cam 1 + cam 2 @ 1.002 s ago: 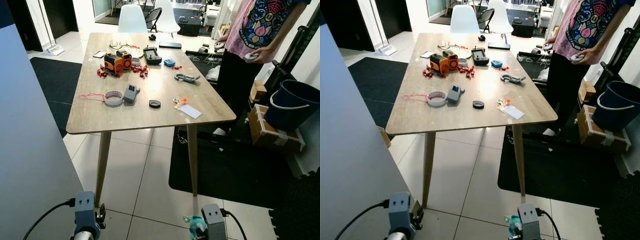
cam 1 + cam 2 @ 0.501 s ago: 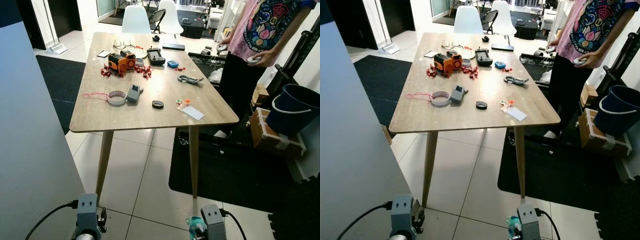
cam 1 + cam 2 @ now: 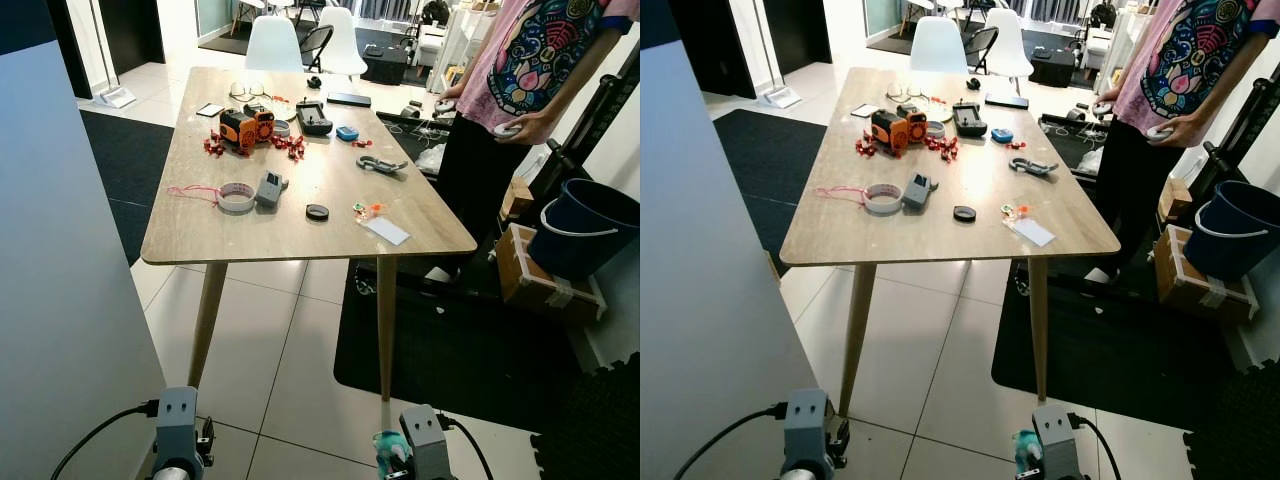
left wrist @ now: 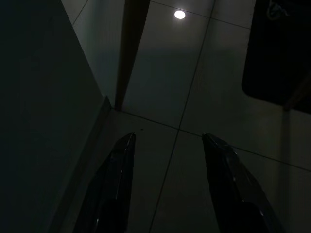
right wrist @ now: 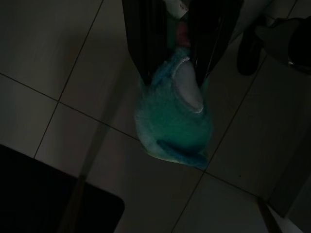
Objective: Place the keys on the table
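Note:
A teal plush keyring, the keys (image 5: 175, 121), hangs from my right gripper (image 5: 177, 68), which is shut on its upper end, low over the tiled floor. In the left eye view the plush keys (image 3: 388, 452) show beside my right wrist at the bottom edge. The wooden table (image 3: 300, 225) stands ahead, its near edge well above and beyond both arms. My left gripper (image 4: 167, 138) hangs open over the floor tiles with nothing between its fingers.
The tabletop carries a tape roll (image 3: 236, 196), an orange device (image 3: 240, 125), a white card (image 3: 386, 231) and several small items. A person (image 3: 530, 70) stands at its right side. A blue bucket (image 3: 590, 220), cardboard box (image 3: 540, 285), black mat (image 3: 450, 340) and a pale wall panel (image 3: 60, 300) surround it.
The whole picture has shifted a little, so the camera moved; the table sits slightly differently in view. The right gripper still holds the plush keys and the left stays open.

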### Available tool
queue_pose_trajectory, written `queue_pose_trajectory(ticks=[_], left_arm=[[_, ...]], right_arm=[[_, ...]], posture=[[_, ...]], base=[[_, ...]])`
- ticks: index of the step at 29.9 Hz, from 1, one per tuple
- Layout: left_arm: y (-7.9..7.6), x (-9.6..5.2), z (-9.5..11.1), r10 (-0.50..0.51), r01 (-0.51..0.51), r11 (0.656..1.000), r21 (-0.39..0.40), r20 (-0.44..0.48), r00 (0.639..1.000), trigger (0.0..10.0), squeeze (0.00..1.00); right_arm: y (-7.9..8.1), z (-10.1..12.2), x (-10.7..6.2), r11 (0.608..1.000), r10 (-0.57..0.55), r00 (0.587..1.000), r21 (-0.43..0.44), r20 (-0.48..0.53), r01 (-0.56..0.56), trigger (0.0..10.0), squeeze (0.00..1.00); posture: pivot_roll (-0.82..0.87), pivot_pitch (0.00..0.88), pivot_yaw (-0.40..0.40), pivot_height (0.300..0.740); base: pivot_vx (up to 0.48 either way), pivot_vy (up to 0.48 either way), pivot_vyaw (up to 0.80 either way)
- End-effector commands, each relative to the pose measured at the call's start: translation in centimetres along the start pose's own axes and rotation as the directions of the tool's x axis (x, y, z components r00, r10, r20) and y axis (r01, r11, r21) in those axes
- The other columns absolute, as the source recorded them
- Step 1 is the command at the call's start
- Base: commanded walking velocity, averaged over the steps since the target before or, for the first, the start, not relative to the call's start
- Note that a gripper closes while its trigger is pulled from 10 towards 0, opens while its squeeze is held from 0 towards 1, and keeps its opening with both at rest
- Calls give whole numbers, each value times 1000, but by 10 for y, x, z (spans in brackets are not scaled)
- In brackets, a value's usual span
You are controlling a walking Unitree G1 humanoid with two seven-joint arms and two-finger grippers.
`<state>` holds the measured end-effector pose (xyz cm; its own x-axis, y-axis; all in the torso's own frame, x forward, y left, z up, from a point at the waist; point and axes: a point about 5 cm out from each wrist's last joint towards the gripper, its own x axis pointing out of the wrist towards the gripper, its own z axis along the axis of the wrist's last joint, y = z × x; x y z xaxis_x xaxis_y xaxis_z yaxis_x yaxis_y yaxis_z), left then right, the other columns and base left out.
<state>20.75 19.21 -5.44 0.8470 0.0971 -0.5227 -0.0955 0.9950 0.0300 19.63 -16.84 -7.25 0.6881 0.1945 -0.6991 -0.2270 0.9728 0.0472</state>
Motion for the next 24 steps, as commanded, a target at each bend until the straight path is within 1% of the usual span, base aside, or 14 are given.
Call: queue_pose_trajectory(ticks=[1,2,3,6,10,20,24], left_arm=[[-3,0,-2,0,0,1000,-16,-17,1000,10000,0],[-3,0,-2,0,0,1000,-16,-17,1000,10000,0],[-1,1,-1,19,-20,999,-38,-19,1000,10000,0],[0,2,0,24,-25,999,-45,-21,999,10000,0],[1,1,-1,19,-20,999,-46,-24,1000,10000,0],[3,2,0,12,-13,999,-45,-21,1000,10000,0],[3,2,1,8,-9,999,-47,-20,1000,10000,0]], right_arm=[[-1,-1,0,1000,-5,1000,-1,-14,5,10000,0],[-1,-1,0,1000,-5,1000,-1,-14,5,10000,0],[-1,-1,0,1000,-7,1000,1,-14,7,10000,0],[-1,0,0,1000,-10,1000,1,-15,10,10000,0],[-2,-2,0,1000,-26,1000,9,-14,26,10000,0],[-1,-4,-1,999,-31,999,21,-11,32,10000,0],[-1,-5,-1,999,-33,999,25,-13,33,10000,0]], posture=[[56,27,-72,740],[56,27,-72,740],[47,25,-62,740],[41,26,-53,740],[30,36,-35,740],[28,49,-24,740],[32,52,-21,740]], base=[[0,0,0],[0,0,0],[0,0,0],[0,0,0],[0,0,0],[0,0,0],[257,0,0]])
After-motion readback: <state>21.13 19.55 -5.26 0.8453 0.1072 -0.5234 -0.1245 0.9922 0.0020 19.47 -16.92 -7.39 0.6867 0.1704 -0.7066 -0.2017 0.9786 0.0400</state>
